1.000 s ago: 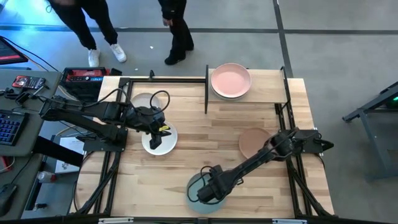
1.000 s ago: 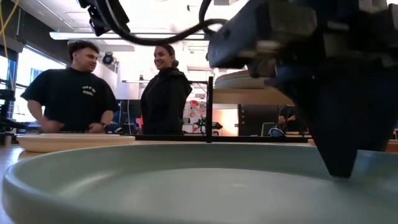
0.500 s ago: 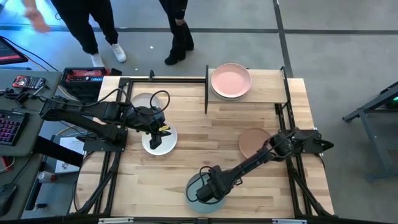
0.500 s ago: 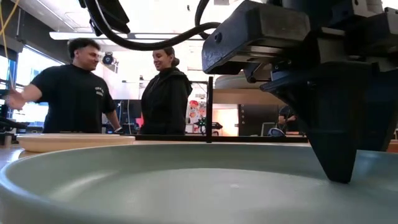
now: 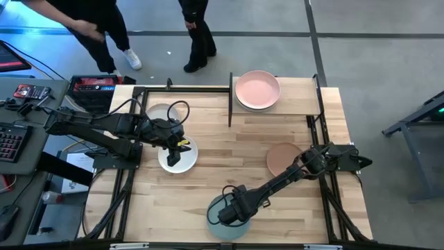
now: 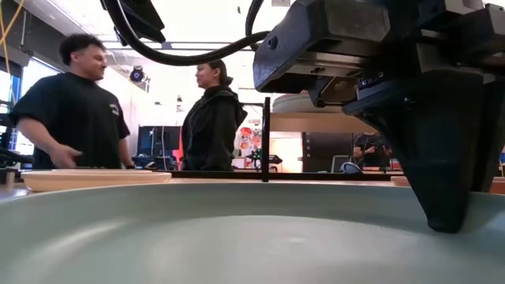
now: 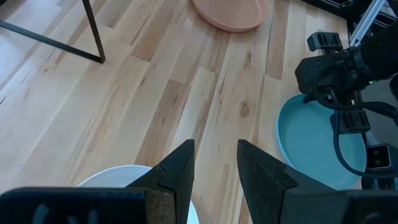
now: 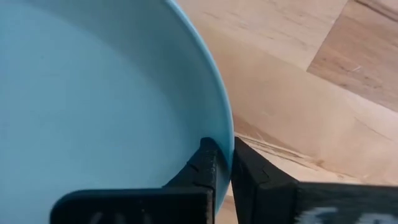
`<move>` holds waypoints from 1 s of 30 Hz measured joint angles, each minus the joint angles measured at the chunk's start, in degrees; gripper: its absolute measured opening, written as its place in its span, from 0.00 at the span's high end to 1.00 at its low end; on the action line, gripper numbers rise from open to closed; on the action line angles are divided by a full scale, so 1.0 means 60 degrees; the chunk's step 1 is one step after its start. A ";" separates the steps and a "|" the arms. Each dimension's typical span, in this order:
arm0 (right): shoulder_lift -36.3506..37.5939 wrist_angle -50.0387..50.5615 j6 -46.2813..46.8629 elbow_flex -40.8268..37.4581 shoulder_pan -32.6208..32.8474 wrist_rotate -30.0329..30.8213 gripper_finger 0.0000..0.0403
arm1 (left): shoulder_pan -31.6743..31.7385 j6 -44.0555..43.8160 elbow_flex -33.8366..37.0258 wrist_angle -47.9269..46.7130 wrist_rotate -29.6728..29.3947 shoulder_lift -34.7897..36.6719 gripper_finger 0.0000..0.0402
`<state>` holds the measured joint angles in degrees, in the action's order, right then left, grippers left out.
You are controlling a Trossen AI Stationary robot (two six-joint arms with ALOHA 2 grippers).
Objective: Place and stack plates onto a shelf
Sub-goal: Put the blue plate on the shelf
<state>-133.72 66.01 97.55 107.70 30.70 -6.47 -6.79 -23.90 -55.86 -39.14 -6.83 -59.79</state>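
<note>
Right gripper jaws pinch the pale plate's rim, plate cut off; left gripper jaws slightly parted, empty.

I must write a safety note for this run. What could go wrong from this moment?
1. The right end effector pinches only the thin rim of the blue plate, near the table's front edge. When lifted, the plate could tilt or slip out.
2. On the way to the shelf, where a pink plate lies, the carried plate could hit the brown plate or a shelf post.
3. The left end effector sits over the white plate; both arms might cross.
</note>
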 joint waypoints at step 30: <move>0.2999 0.2682 0.0048 -0.0022 -0.0722 0.2093 1.00 | 0.0000 0.0218 -0.0004 0.0006 0.0000 0.0004 0.72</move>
<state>-115.72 82.10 97.84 107.57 26.36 6.08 -6.79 -22.59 -55.88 -39.10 -6.83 -59.77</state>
